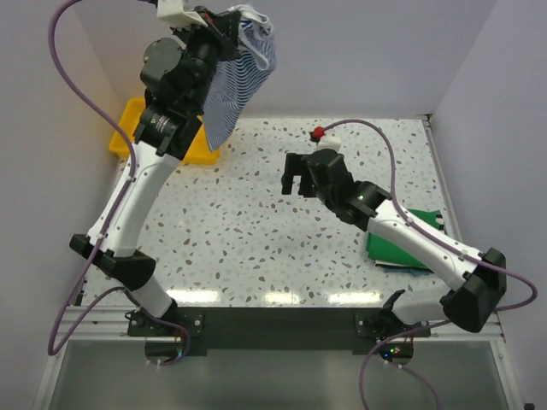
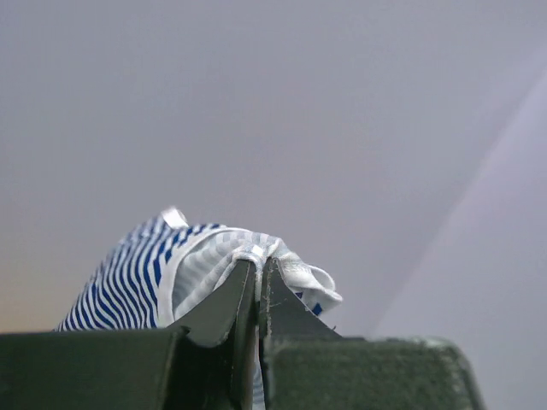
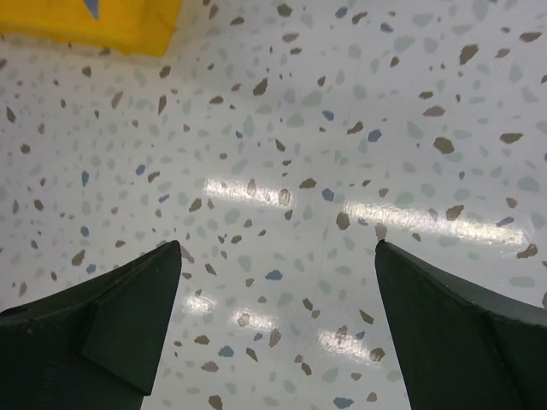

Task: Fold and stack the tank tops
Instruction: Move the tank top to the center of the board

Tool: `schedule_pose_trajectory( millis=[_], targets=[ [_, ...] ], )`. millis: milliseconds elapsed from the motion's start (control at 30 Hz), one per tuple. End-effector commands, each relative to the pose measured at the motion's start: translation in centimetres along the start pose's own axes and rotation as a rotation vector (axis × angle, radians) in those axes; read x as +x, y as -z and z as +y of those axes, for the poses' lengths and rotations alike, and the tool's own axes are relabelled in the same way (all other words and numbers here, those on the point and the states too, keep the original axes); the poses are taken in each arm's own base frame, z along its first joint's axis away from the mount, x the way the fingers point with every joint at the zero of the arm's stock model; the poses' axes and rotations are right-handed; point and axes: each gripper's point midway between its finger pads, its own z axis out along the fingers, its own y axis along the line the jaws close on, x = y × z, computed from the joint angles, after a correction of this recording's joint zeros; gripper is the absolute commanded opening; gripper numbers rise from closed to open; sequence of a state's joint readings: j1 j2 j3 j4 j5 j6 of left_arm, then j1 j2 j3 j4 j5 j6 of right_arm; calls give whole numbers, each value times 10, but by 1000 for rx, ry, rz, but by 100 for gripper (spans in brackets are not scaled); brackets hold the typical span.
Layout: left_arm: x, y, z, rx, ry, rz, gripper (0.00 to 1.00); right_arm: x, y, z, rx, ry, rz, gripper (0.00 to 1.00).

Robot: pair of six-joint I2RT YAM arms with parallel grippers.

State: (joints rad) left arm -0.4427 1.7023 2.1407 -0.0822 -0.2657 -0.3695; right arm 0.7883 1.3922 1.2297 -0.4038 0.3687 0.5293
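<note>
My left gripper (image 1: pixel 229 19) is raised high at the back left, shut on the blue-and-white striped tank top (image 1: pixel 235 81), which hangs down from it above the table. In the left wrist view the cloth (image 2: pixel 145 273) bunches over the closed fingers (image 2: pixel 258 273). My right gripper (image 1: pixel 296 178) is open and empty over the middle of the table; its fingers (image 3: pixel 128 316) stand wide apart above bare speckled tabletop. The green tank top (image 1: pixel 406 239) lies folded at the right edge, partly under my right arm. The black-and-white top is beneath it, showing at the edges.
A yellow plastic tray (image 1: pixel 128 128) sits at the back left, partly behind my left arm; its corner shows in the right wrist view (image 3: pixel 94 21). White walls enclose the table.
</note>
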Motion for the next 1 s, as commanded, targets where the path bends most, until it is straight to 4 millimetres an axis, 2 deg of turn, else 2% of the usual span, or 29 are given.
schedule_pose_trajectory(
  millis=[0,33,67,167,267,300,367,400,433,467,500,533,600,667,700,733,767,800,833,867,900,933,967],
  targets=[
    [-47,37,-52,129,5,-64,0,-42,33,-19,67,-49,-153,99],
    [-50,47,-68,167,25,-57,0,-47,42,-25,77,-64,-177,99],
    [-60,55,-73,180,43,-66,0,-49,47,-28,81,-73,-191,99],
    [-59,64,-70,159,84,-27,0,-51,60,-36,84,-91,-212,99],
    [-17,57,-41,38,73,62,0,-44,63,-45,112,-90,-199,99],
    [19,53,-27,9,60,141,0,-41,63,-47,122,-87,-191,99],
    [61,42,10,-70,87,216,0,-28,59,-53,138,-81,-168,99],
    [104,42,29,-95,84,299,8,-22,57,-54,143,-78,-157,99],
    [123,38,51,-127,102,329,16,-10,52,-60,160,-71,-131,99],
    [164,34,60,-107,115,417,23,-1,47,-61,166,-62,-107,99],
    [195,37,74,-125,117,484,29,9,43,-61,163,-54,-81,99],
    [231,36,86,-141,111,554,43,23,38,-64,172,-48,-43,99],
    [266,44,96,-149,105,638,58,45,31,-63,152,-43,19,99],
    [276,49,102,-159,91,665,62,63,29,-63,132,-48,68,99],
    [282,58,107,-186,82,697,63,82,29,-65,119,-43,119,99],
    [282,64,108,-196,83,707,63,92,29,-66,120,-54,142,98],
    [280,79,110,-213,77,717,63,101,31,-69,122,-61,163,98],
    [282,92,101,-209,66,733,62,120,32,-78,141,-59,204,97],
    [272,104,93,-205,61,726,62,129,35,-77,126,-89,226,96],
    [275,118,90,-219,41,737,61,138,36,-78,120,-98,244,92],
    [303,153,79,-213,21,813,61,154,35,-83,122,-102,269,89],
    [298,171,70,-199,26,814,58,160,36,-80,97,-124,281,85],
    [307,189,61,-179,34,840,56,168,36,-81,93,-130,292,77]
  ],
)
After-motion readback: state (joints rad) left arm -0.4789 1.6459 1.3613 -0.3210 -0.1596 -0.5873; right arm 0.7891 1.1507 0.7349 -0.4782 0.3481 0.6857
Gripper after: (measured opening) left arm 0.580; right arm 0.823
